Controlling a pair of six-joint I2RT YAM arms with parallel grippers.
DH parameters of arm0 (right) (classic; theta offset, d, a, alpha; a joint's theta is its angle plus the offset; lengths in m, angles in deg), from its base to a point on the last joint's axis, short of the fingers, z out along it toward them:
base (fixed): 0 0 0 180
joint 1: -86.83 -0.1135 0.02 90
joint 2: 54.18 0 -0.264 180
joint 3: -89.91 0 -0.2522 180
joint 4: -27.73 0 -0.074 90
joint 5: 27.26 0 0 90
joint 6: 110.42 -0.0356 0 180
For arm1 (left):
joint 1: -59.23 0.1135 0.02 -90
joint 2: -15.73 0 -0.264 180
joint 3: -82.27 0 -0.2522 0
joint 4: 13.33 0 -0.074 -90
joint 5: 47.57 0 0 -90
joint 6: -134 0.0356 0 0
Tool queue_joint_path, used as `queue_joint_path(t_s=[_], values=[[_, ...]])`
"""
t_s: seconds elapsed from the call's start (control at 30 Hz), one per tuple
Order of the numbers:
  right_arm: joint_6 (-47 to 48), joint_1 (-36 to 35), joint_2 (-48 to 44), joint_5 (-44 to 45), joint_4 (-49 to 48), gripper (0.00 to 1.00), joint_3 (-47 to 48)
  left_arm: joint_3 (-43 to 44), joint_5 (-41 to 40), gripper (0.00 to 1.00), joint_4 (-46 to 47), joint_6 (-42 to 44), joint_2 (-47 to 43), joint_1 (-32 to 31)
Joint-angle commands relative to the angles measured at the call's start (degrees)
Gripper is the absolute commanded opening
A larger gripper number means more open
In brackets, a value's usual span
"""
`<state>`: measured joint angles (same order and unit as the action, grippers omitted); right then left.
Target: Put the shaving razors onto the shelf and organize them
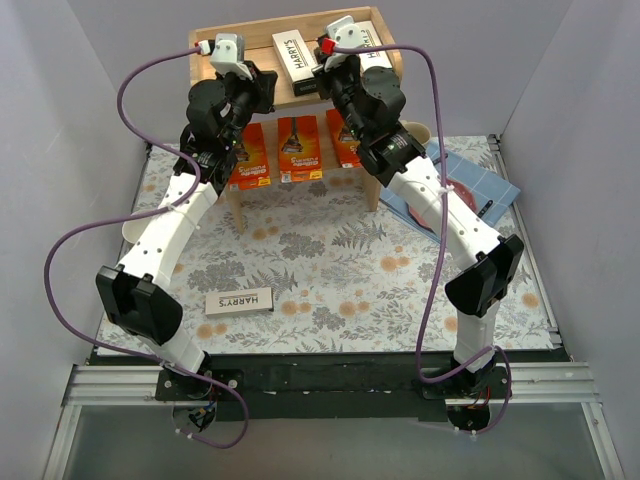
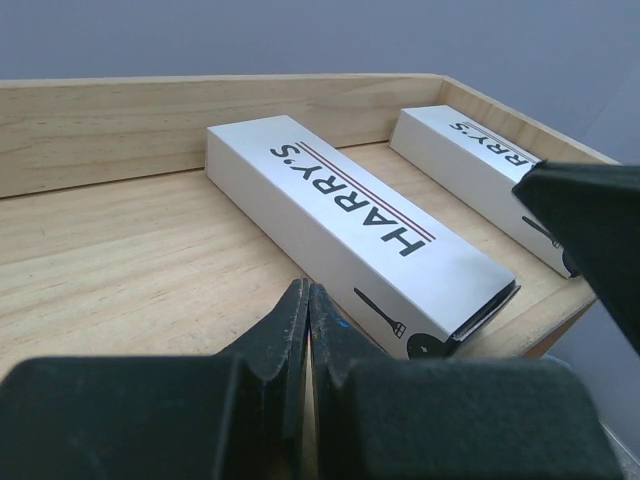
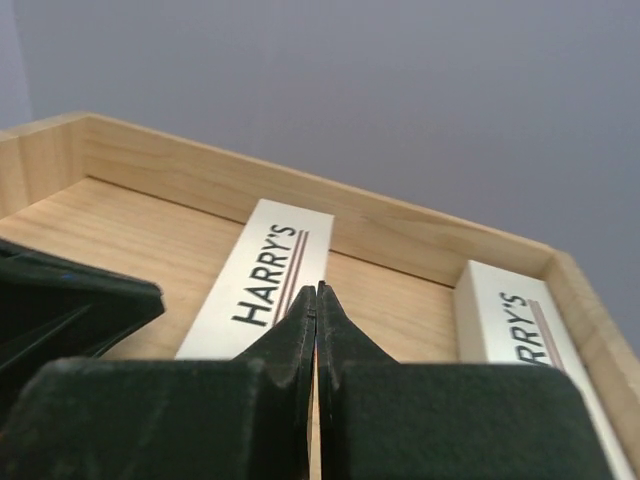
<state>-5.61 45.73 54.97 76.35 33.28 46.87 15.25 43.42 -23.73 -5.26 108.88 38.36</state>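
The wooden shelf (image 1: 216, 42) stands at the back. Two white HARRY'S boxes lie on its top tier: one in the middle (image 1: 294, 58) (image 2: 350, 225) (image 3: 262, 275) and one at the right (image 1: 362, 38) (image 2: 485, 170) (image 3: 525, 325). Three orange packs (image 1: 300, 148) stand on the lower tier. A third HARRY'S box (image 1: 239, 300) lies on the table mat near the left arm. My left gripper (image 2: 308, 290) is shut and empty just left of the middle box. My right gripper (image 3: 318, 290) is shut and empty at that box's right side.
A floral mat (image 1: 330, 260) covers the table. A blue and red flat item (image 1: 470, 185) lies at the right under the right arm. Purple cables (image 1: 130, 90) loop above both arms. The shelf's raised rails (image 2: 120, 120) bound the top tier.
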Motion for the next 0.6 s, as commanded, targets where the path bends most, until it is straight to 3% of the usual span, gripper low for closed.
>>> queue_joint_path(t_s=[0.0,0.57], values=[[5.40,0.58,-3.41,6.87,-7.18,0.01,0.29,-2.36,-0.29,0.01,-3.71,-0.05,-2.97,-0.76],[4.71,1.46,-3.59,1.25,1.08,0.01,-4.19,-1.66,0.23,0.04,-1.77,0.56,-2.53,-1.02]])
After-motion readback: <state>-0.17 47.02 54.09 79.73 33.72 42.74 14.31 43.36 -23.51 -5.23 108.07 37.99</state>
